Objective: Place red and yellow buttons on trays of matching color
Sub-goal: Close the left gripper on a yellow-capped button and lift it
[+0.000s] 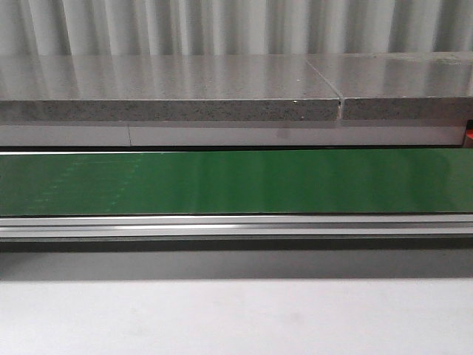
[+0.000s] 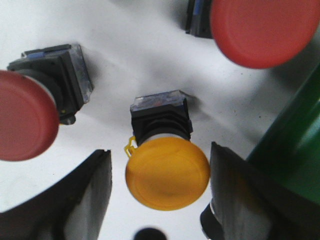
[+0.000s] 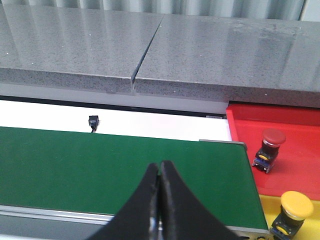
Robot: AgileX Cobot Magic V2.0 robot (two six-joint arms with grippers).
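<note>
In the left wrist view a yellow button (image 2: 167,172) on a black base stands on a white surface between the fingers of my open left gripper (image 2: 160,190), apart from both. Two red buttons stand near it, one (image 2: 22,122) to one side and one (image 2: 262,30) farther off. My right gripper (image 3: 160,172) is shut and empty above the green belt (image 3: 115,175). In the right wrist view a red button (image 3: 270,142) stands on the red tray (image 3: 295,130) and a yellow button (image 3: 295,207) on the yellow tray (image 3: 267,210). Neither gripper shows in the front view.
The green conveyor belt (image 1: 236,181) runs across the front view, with a metal rail (image 1: 236,225) before it and a grey stone ledge (image 1: 170,92) behind. A small black part (image 3: 93,122) lies on the white strip beyond the belt. The belt's edge (image 2: 300,145) borders the buttons.
</note>
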